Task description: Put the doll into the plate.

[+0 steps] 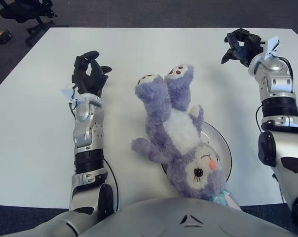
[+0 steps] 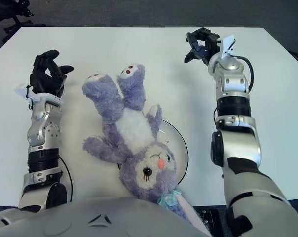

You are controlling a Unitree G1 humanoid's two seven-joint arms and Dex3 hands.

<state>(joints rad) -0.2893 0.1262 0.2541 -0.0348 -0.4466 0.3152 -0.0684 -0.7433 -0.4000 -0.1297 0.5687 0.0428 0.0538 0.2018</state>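
While both arms reached fwd over the white table [image 1: 35, 148], neither hand touched anything. Left hand [image 1: 89, 75] sat at left-centre of frame, forearm running straight up from the lower edge, wrist raised, black fingers [image 1: 92, 55] loosely curled upward w/ nothing in them. Right hand [image 1: 242, 45] was at upper right, near the table's far right corner, forearm angled up & slightly inward, fingers bent down in a loose claw, also w/o any object.

Purple plush bunny doll [image 1: 177, 133] lay on its back in mid-frame, between the two arms & apart from both. Feet w/ brown-spotted white soles pointed toward the top of frame, white belly up, head at the bottom centre w/ a pink nose, close to the robot's grey torso [image 1: 188, 219]. Head & upper body overlapped the white round plate [image 1: 223, 148] at lower right of centre; legs & one arm stretched off it onto bare table. A teal bow [image 2: 167, 198] showed beside the head at the bottom edge.

Black office chair [image 1: 25, 12] stood at upper left, off the table.
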